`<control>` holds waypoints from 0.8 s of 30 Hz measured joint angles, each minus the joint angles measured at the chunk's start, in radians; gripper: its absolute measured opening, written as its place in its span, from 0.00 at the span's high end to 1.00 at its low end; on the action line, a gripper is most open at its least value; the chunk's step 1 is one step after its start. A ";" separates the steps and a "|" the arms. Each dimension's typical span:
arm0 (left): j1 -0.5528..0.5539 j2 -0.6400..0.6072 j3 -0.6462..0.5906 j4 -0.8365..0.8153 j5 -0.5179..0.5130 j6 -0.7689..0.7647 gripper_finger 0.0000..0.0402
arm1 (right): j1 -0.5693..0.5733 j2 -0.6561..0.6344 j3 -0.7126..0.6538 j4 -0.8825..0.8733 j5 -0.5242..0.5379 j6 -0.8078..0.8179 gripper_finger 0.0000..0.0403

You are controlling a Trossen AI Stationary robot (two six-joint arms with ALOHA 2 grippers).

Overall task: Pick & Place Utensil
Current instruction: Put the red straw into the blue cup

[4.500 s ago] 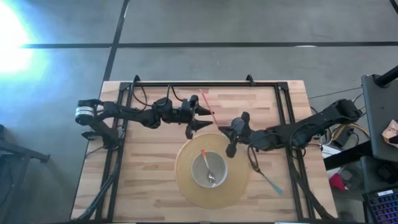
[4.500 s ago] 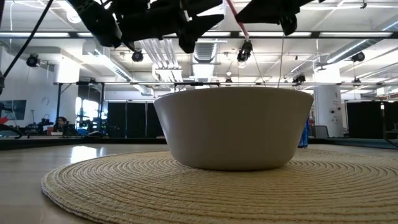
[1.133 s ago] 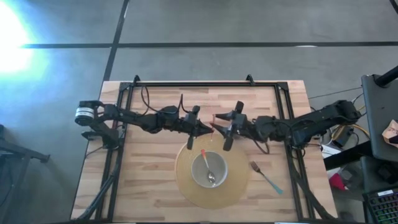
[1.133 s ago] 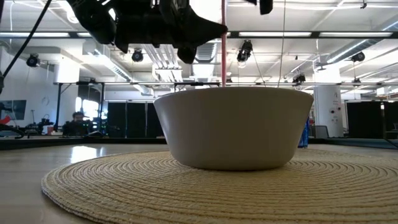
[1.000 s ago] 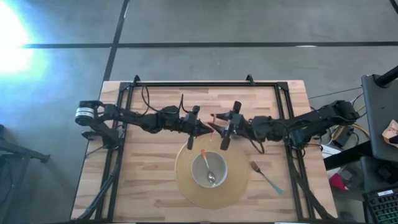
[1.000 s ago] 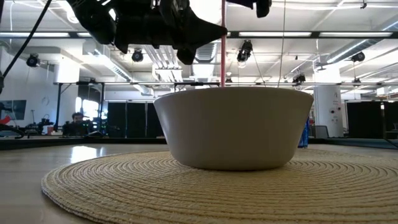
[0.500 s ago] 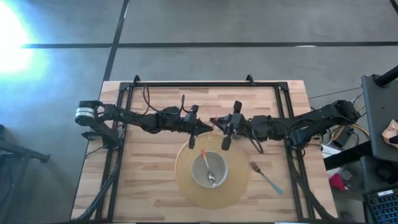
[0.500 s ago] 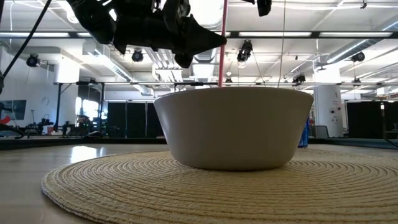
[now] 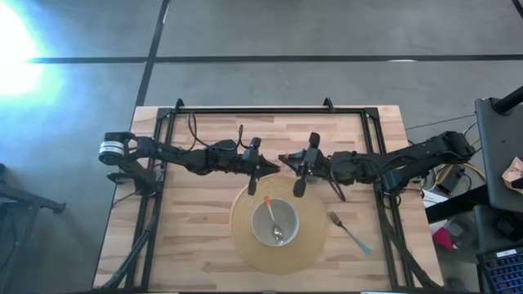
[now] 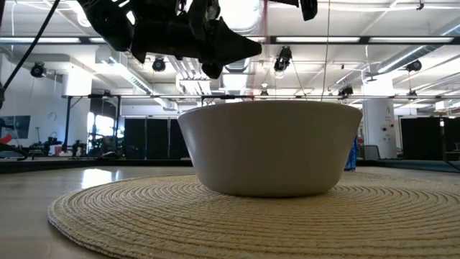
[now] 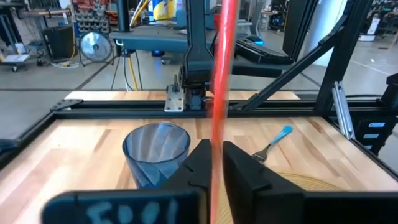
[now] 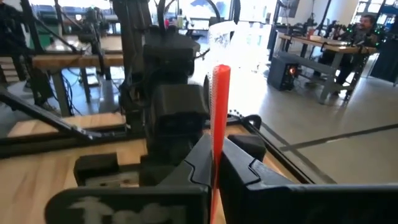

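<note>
A thin red-handled utensil [image 11: 222, 74] stands nearly upright in the air above the mat's far edge, between my two grippers. My left gripper [image 9: 274, 166] comes from the left and my right gripper [image 9: 283, 161] from the right. They meet tip to tip, and both are shut on the handle. The utensil's head is hidden. Below them a white bowl [image 9: 260, 233] sits on a round woven mat [image 9: 245, 241]. A red-handled spoon [image 9: 274, 219] lies in the bowl. My left gripper [image 11: 216, 165] pinches the red handle [image 11: 217, 134] between its two fingers. The fingers lie level, coming from the table's left, across the handle. The handle runs on above and below them, clear of the table. My right gripper [image 12: 216, 158] pinches the same handle [image 12: 217, 134] a little below its free end [image 12: 221, 70]. It comes level from the table's right, its fingers across the handle. That end sticks up past the fingers.
A blue-handled fork [image 9: 350, 231] lies on the wood right of the mat. A clear bluish glass [image 11: 155, 148] stands on the table beyond the left fingers. A black frame [image 9: 253, 109] runs along the table's far and side edges.
My right gripper has come a little toward the table's left, up to the red handle. In the low view, the handle's lower part had reached down behind the bowl's rim. It no longer shows there.
</note>
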 joint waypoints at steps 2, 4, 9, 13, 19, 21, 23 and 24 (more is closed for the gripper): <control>0.000 -0.001 0.000 0.006 0.000 0.004 0.87 | 0.000 -0.004 -0.002 -0.018 0.000 0.000 0.98; 0.000 -0.001 0.000 0.003 0.000 0.004 0.81 | 0.000 -0.011 -0.002 -0.027 0.000 0.000 0.98; 0.001 -0.001 0.000 -0.013 0.000 0.003 0.63 | 0.000 -0.055 -0.002 -0.088 0.026 -0.001 0.98; 0.005 -0.003 0.000 -0.021 0.000 0.003 0.54 | 0.000 -0.121 -0.003 -0.142 0.026 0.000 0.98; 0.018 -0.039 0.000 -0.049 0.000 0.008 0.52 | 0.000 -0.265 -0.003 -0.241 0.026 -0.001 0.98; 0.025 -0.059 0.000 -0.072 -0.008 0.015 0.53 | 0.000 -0.316 -0.003 -0.267 0.026 0.000 0.98; 0.030 -0.086 0.000 -0.117 -0.034 0.031 0.53 | 0.000 -0.364 -0.003 -0.293 0.026 0.000 0.98; 0.031 -0.099 0.000 -0.140 -0.052 0.039 0.53 | 0.000 -0.387 -0.003 -0.304 0.026 0.001 0.98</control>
